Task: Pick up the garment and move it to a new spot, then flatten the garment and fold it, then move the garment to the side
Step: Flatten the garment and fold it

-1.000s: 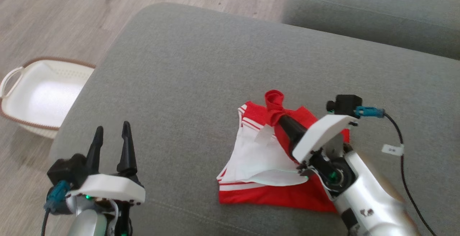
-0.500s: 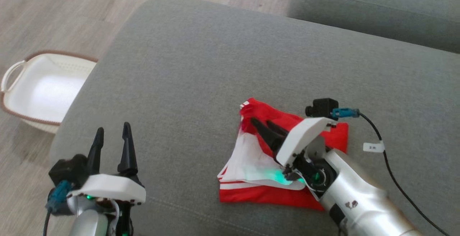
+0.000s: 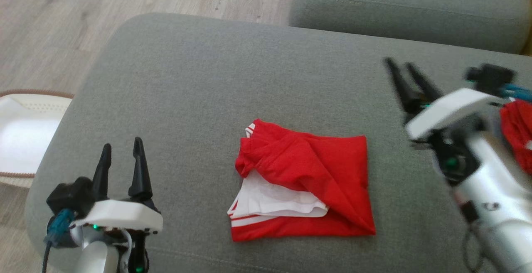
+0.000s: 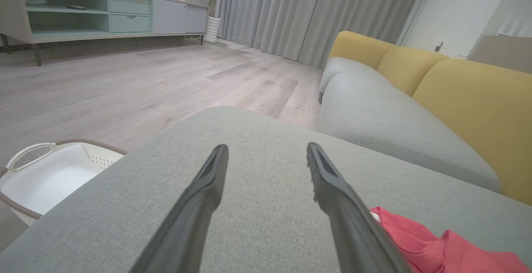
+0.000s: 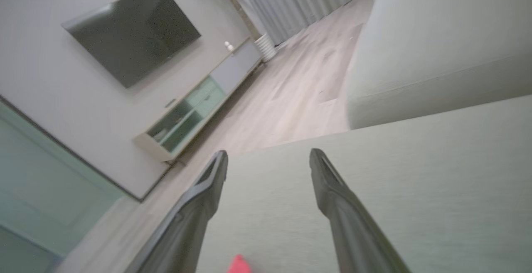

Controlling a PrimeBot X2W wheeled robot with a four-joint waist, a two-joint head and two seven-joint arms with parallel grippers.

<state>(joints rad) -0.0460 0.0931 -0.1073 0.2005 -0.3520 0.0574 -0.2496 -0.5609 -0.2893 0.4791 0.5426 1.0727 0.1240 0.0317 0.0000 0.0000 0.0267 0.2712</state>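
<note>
A red garment (image 3: pixel 307 169) lies folded into a rough rectangle in the middle of a grey sofa cushion (image 3: pixel 199 90), with white inner layers peeking out at its lower left corner. Your right gripper (image 3: pixel 399 63) hangs above the cushion well to the garment's right, fingers spread, holding nothing. Your left gripper (image 3: pixel 121 148) hovers near the cushion's left front, also spread and empty. A white basket (image 3: pixel 33 106) sits on the floor to the left. The fold looks done, so moving the garment aside remains. That calls for pinching through every layer at one edge so the fold does not fall open.
</note>
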